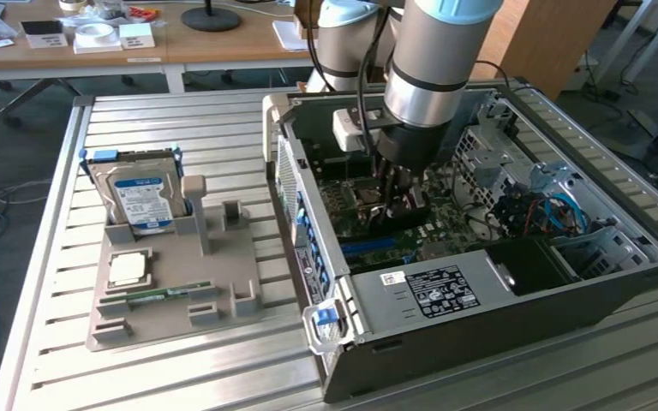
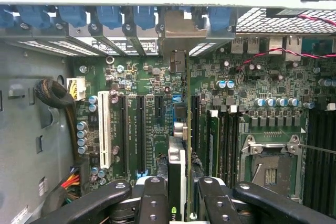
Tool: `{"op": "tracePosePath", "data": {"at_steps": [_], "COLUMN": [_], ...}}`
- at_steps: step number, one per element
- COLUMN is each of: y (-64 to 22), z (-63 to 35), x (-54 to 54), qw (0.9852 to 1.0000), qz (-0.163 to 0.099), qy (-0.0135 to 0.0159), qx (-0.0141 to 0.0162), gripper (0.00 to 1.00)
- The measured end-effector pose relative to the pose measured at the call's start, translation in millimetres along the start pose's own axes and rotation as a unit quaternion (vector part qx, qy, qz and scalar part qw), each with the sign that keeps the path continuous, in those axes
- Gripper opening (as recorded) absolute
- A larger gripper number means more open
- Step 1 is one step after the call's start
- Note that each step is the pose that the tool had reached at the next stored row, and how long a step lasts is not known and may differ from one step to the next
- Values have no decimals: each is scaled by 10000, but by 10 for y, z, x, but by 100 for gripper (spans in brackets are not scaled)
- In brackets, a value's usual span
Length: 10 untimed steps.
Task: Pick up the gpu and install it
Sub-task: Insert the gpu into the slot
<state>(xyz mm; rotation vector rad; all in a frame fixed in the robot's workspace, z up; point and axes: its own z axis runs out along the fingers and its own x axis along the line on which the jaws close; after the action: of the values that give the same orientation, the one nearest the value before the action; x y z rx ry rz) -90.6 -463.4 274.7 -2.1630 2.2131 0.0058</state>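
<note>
The gripper (image 2: 177,203) is squeezed shut on the gpu (image 2: 179,145), holding the thin card up on its edge inside the computer case (image 1: 478,342), by the long slots on the green board (image 2: 131,77), so its metal end points at the back wall.

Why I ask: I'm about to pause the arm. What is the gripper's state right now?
Gripper: closed on the gpu, holding it edge-on above the motherboard.
</note>
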Motion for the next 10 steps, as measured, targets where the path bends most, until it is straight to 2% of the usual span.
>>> {"op": "tracePosePath", "data": {"at_steps": [10], "y": [35], "z": [26], "x": [2], "qw": [10000], "qz": [0], "qy": [1], "qx": [0], "gripper": [27]}}
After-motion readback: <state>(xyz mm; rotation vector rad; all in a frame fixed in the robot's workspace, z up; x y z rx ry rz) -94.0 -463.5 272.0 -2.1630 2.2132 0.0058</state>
